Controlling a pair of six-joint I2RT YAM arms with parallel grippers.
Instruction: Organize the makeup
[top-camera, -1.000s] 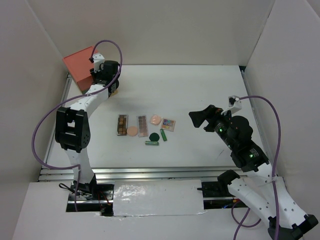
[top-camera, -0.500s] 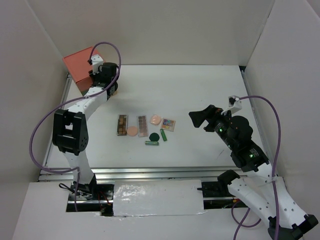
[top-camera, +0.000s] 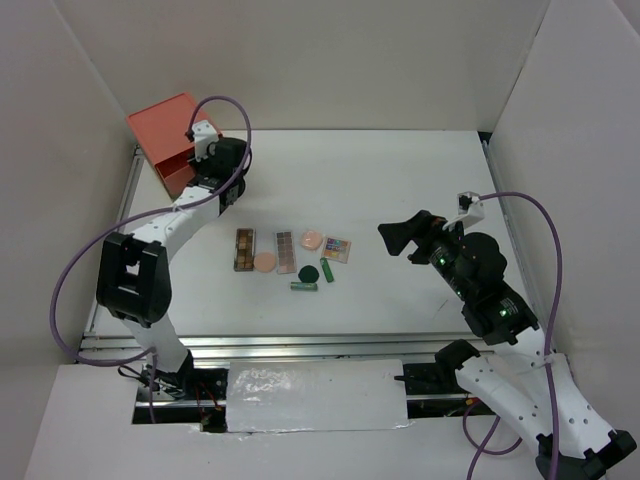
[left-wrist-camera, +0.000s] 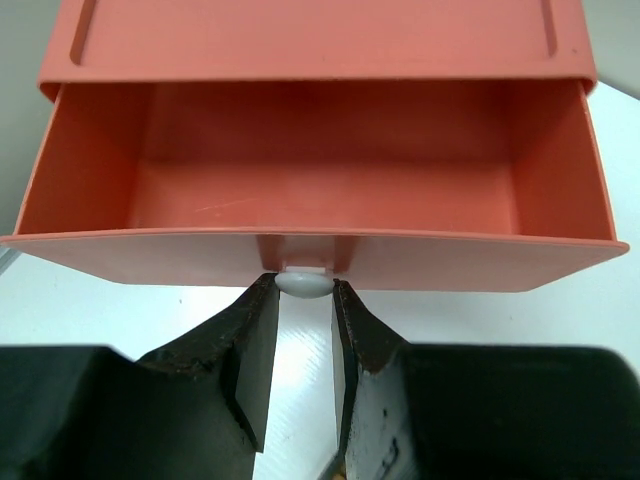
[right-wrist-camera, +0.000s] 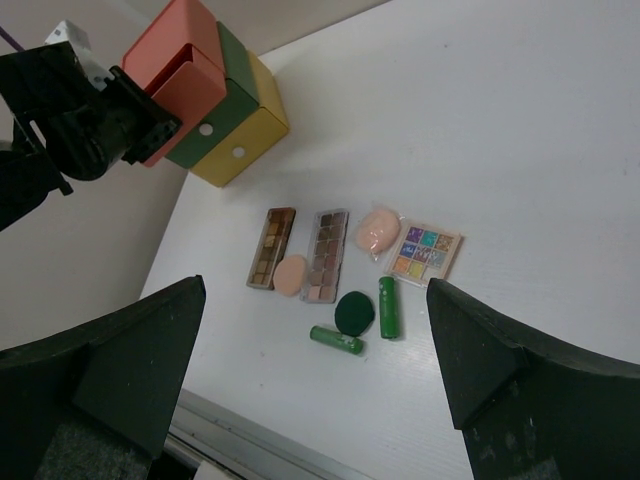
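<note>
Pulled back from the drawer chest (right-wrist-camera: 232, 110) over the last second, the left arm had drawn the red top drawer (left-wrist-camera: 450, 262) further out, while the right arm had not stirred. The left gripper (left-wrist-camera: 303, 290) stood narrowed, its jaws pinched on either side of the white knob (left-wrist-camera: 303, 282) at the drawer front, and the drawer showed nothing inside. The right gripper (top-camera: 402, 235) hung spread wide above the table (top-camera: 400, 170), holding nothing. All the makeup lay untouched in a cluster at mid-table, well apart from the chest: two brown eyeshadow palettes (right-wrist-camera: 271, 248) with a peach disc (right-wrist-camera: 291, 275) between them, a pink puff (right-wrist-camera: 377, 230), a multicolour palette (right-wrist-camera: 424, 253), a dark-green disc (right-wrist-camera: 354, 313) and two green tubes (right-wrist-camera: 387, 307). The step in hand looked like opening storage. Next, the knob would probably need releasing, and one arm would need to descend on a first item.
</note>
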